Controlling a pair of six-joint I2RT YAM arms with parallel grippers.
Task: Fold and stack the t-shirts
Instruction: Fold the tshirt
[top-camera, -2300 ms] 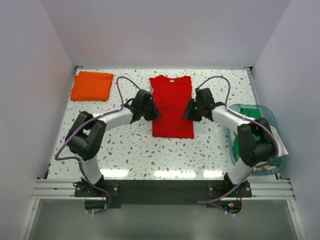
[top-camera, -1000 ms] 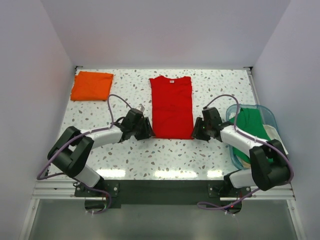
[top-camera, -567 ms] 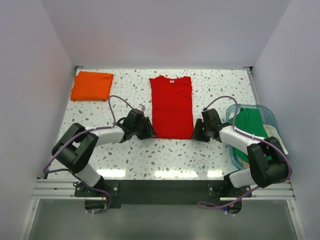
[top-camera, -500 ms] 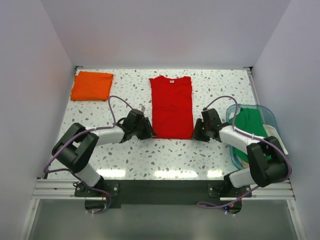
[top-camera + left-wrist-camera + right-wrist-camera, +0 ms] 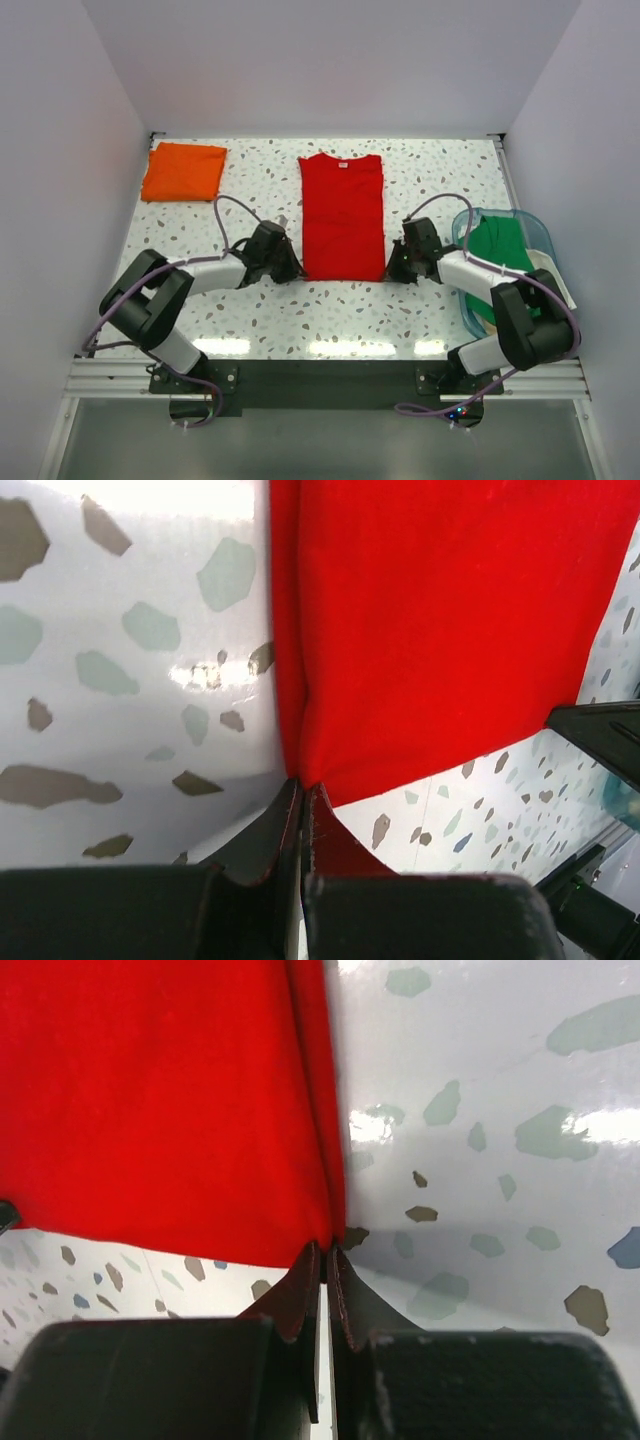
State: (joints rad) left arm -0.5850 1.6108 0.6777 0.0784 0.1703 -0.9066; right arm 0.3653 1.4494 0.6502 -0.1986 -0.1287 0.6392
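The red t-shirt [image 5: 343,215] lies flat mid-table, sleeves folded in, collar at the far end. My left gripper [image 5: 296,272] is shut on its near left hem corner [image 5: 300,775]. On the opposite side, my right gripper [image 5: 391,272] pinches the near right hem corner [image 5: 328,1243] between closed jaws. An orange t-shirt [image 5: 183,171] sits folded at the far left. A green t-shirt [image 5: 500,250] lies bunched in the tub.
A translucent teal tub [image 5: 540,235] stands at the right edge of the speckled table [image 5: 320,320]. Grey walls close in the table on three sides.
Both arms came down from the shirt's middle sides to its near hem corners. Both grippers then closed on those corners in the last half second.
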